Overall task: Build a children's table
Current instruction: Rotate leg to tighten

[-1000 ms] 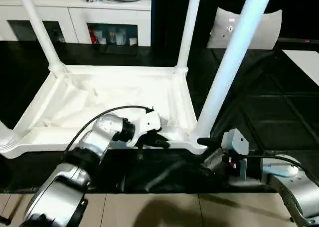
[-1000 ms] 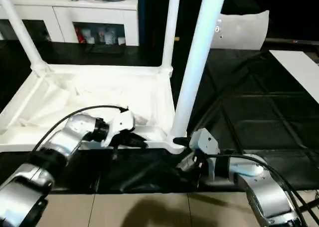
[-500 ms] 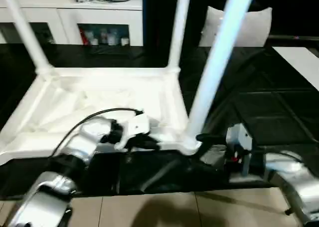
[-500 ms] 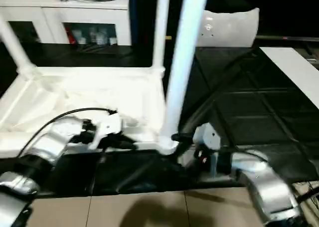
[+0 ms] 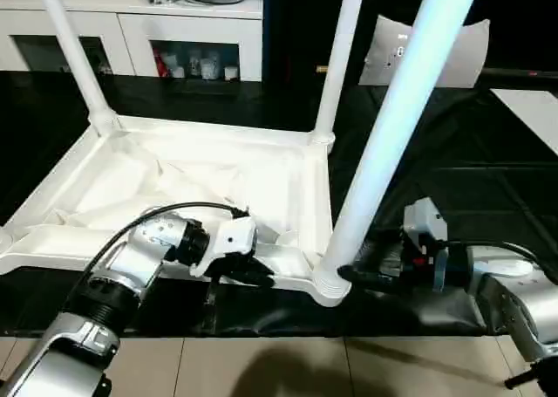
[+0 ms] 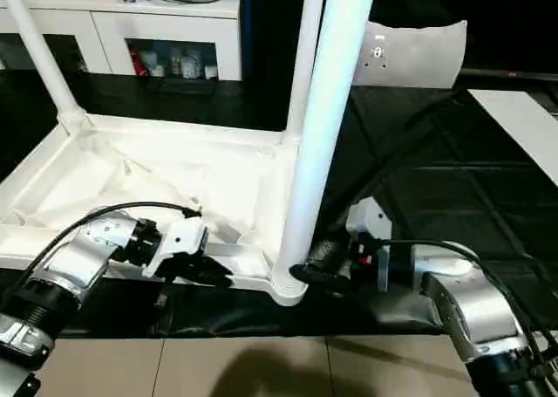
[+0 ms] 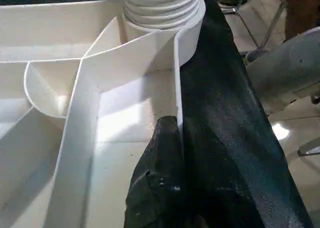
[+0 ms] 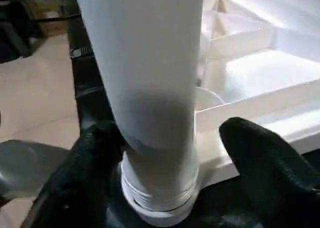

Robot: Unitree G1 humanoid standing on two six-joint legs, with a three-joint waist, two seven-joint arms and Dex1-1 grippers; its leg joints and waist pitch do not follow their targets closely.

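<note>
A: Where does the children's table (image 5: 218, 174) lie?

B: Upside down on a black mat (image 5: 488, 196), ribbed underside up. Three white legs rise from its corner sockets: two at the far corners, the far left leg (image 5: 74, 52) and the far right leg (image 5: 340, 61), and the near leg (image 5: 397, 126) standing in the near corner socket (image 5: 327, 284) beside the right gripper.

A: How do the fingers of the right gripper (image 8: 172, 173) stand?

B: Spread wide. The two black fingers (image 8: 270, 163) flank the base of the near leg, one on each side, level with the threaded collar where the leg meets its socket. In the right wrist view a gap shows between the leg and the finger on the table's side; whether the other finger touches the leg cannot be told.

A: And the left gripper (image 5: 253, 275)?

B: Its fingers are pressed together on the near rim (image 7: 176, 87) of the table top, gripping that thin wall a short way along from the socket. In the left wrist view the fingertip (image 7: 165, 133) lies inside the rim, against its inner face, with the socket's ribbed collar just beyond.

A: What lies behind the table?

B: White cabinets (image 5: 131, 22) with glass doors, and a pale panel (image 5: 432, 52) leaning behind the near leg.
</note>
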